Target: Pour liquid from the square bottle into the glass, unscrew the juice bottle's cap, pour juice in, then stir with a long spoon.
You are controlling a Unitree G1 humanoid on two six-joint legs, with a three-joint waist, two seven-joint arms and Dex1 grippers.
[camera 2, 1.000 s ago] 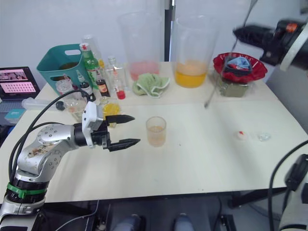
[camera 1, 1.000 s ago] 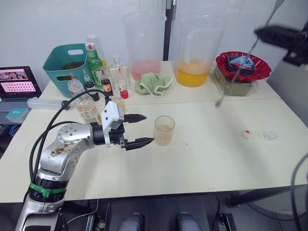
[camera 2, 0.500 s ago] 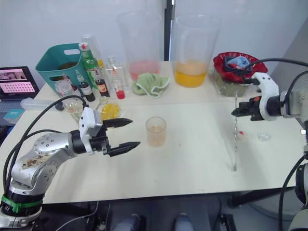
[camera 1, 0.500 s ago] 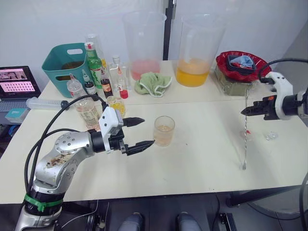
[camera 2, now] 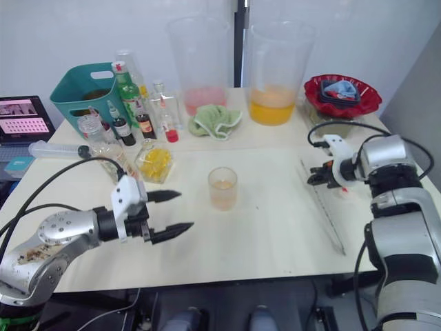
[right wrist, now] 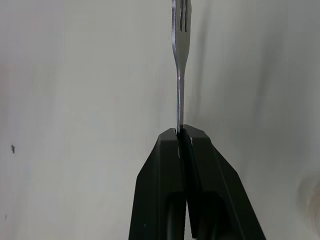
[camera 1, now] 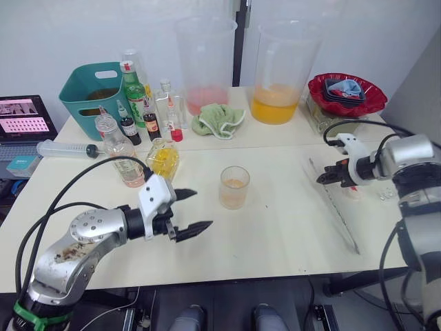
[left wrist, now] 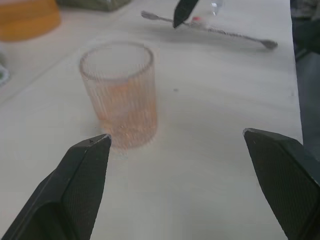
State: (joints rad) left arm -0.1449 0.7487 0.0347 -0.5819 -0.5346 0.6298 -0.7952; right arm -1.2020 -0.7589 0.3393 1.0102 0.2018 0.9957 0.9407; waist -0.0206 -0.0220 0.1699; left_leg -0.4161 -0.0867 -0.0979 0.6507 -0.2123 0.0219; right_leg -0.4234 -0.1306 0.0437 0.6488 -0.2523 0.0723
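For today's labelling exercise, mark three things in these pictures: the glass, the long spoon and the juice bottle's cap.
the glass (camera 1: 234,187), left eye view, on its side wall.
the long spoon (camera 1: 342,221), left eye view, midway along its stem on the table.
the juice bottle's cap (left wrist: 198,20), left wrist view, on its top.

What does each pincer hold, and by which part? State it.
Right pincer is shut on the long spoon, near its forked end. Left pincer is open, holding nothing.

Short ribbed clear glass tumbler (left wrist: 120,95), glossy. Thin polished silvery metal bar spoon (camera 1: 337,210). Matt, smooth cream tabletop (camera 1: 275,234). Matt black plastic fingers (left wrist: 82,185). Soft crumpled green cloth (camera 1: 219,118). Glossy red plastic bowl (camera 1: 348,96).
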